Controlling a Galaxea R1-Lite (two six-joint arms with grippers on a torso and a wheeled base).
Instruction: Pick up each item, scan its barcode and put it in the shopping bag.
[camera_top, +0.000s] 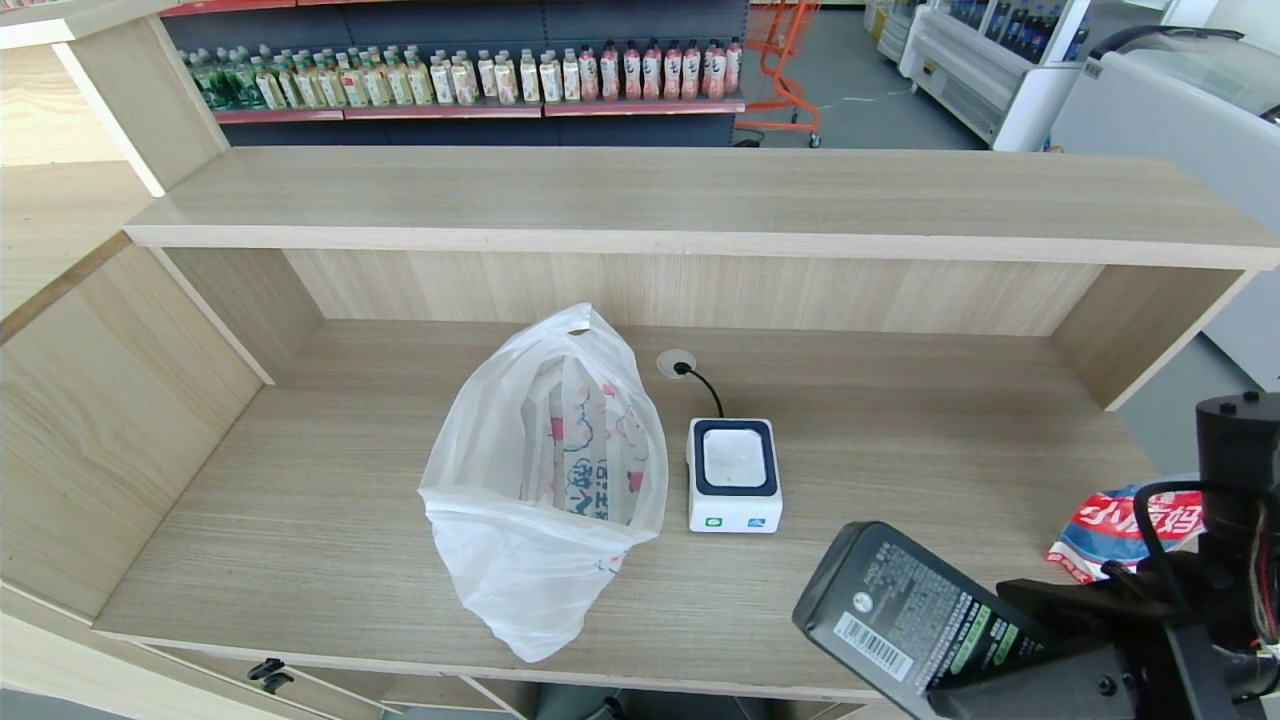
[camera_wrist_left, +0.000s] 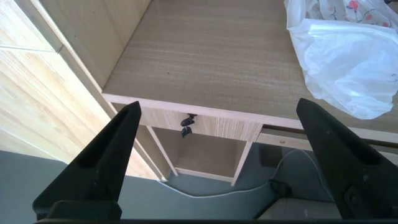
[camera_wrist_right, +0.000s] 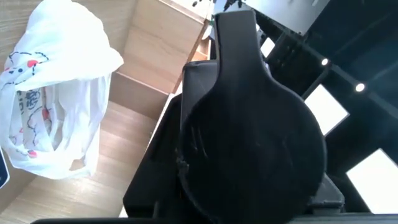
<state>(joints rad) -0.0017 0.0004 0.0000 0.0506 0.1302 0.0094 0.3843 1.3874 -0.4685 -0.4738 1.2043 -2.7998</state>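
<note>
right claw (camera_top: 1045, 640) gripping black packet (camera_top: 890, 600), barcode label (camera_top: 873, 645) upward, near scanner (camera_top: 734, 475)

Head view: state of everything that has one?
shopping bag: mouth open, one printed pack inside
scanner: face up, cabled, nothing over it
black pack: lifted, barcode up, in right gripper
red snack pack: lying on counter
left gripper: open, empty
right gripper: shut on black pack

Left claw (camera_wrist_left: 219, 106) gapes (jaws wide apart); right claw (camera_top: 985, 640) clamps dark packet (camera_top: 890, 600).
</note>
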